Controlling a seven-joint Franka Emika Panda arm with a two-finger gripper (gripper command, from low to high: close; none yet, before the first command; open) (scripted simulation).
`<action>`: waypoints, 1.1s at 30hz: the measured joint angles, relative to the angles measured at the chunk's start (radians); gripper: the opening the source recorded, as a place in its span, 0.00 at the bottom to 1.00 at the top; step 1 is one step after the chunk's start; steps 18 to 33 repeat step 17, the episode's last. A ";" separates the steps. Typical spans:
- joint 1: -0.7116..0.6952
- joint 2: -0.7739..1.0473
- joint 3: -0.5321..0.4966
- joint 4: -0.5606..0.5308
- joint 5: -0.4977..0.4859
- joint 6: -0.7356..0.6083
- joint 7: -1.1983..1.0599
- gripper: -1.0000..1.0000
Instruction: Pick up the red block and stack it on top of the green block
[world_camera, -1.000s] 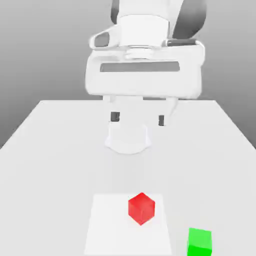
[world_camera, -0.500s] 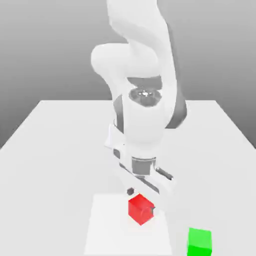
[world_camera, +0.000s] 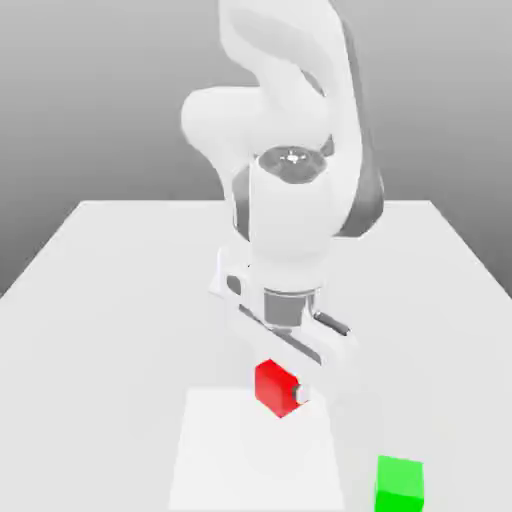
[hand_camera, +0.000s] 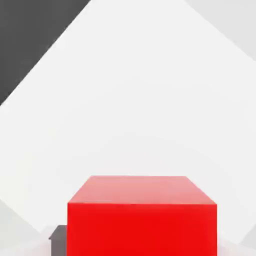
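The red block (world_camera: 273, 384) hangs a little above the table, held between the fingers of my gripper (world_camera: 279, 388), which is shut on it. One pale fingertip (world_camera: 301, 396) shows at the block's side toward the exterior view's right. In the hand view the red block (hand_camera: 142, 216) sits close under the camera, with white table behind it. The green block (world_camera: 400, 483) rests on the table near the front edge, to the exterior view's right of the red block and apart from it.
A lighter square patch (world_camera: 250, 455) marks the white table (world_camera: 120, 300) just below the held block. The arm's white body (world_camera: 290, 220) rises behind the gripper. The table's far edge meets a grey backdrop.
The arm came down over the red block, the jaws closed on it, and the block now sits higher than before, lifted off the patch.
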 joint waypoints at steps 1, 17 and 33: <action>0.012 0.013 0.008 0.033 -0.007 -0.022 -0.024 0.00; 0.134 0.296 0.026 0.349 -0.168 -0.066 -0.170 1.00; 0.134 0.296 0.026 0.349 -0.168 -0.066 -0.170 1.00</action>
